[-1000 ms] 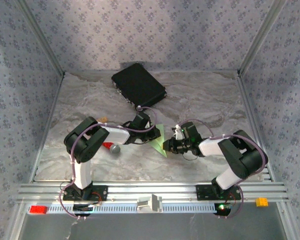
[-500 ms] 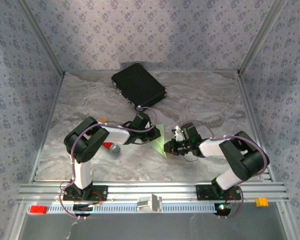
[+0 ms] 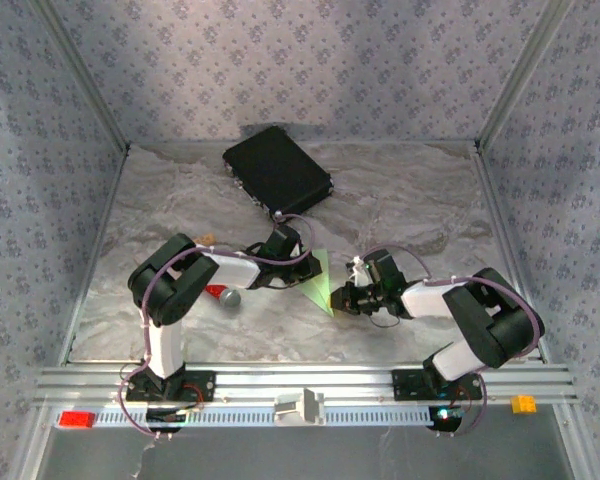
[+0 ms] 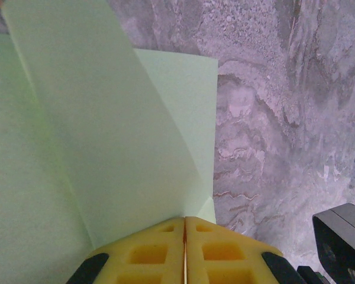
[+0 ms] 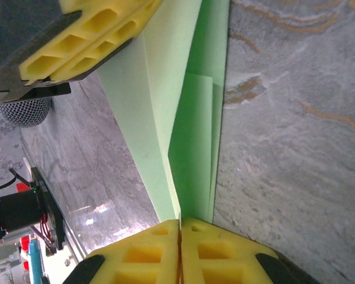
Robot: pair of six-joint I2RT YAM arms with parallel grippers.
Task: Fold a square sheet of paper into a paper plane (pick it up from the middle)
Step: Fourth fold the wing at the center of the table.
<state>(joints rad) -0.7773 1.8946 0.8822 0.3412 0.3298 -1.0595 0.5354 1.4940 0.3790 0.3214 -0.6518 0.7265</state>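
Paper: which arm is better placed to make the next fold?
Probably right: the right jaws are shut on the paper by its pointed near end, free to swing it over; the left jaws clamp its far edge.

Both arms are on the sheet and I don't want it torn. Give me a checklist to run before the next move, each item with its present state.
1. left fingers shut on the paper: ok.
2. right fingers shut on the same paper, apart from the left ones: ok.
3. Paper carries a fold between the two grips: ok.
4. Paper lifted off the table: cannot tell.
5. red-handled tool lies apart from the paper: ok.
6. black case at the back, away from the paper: ok.
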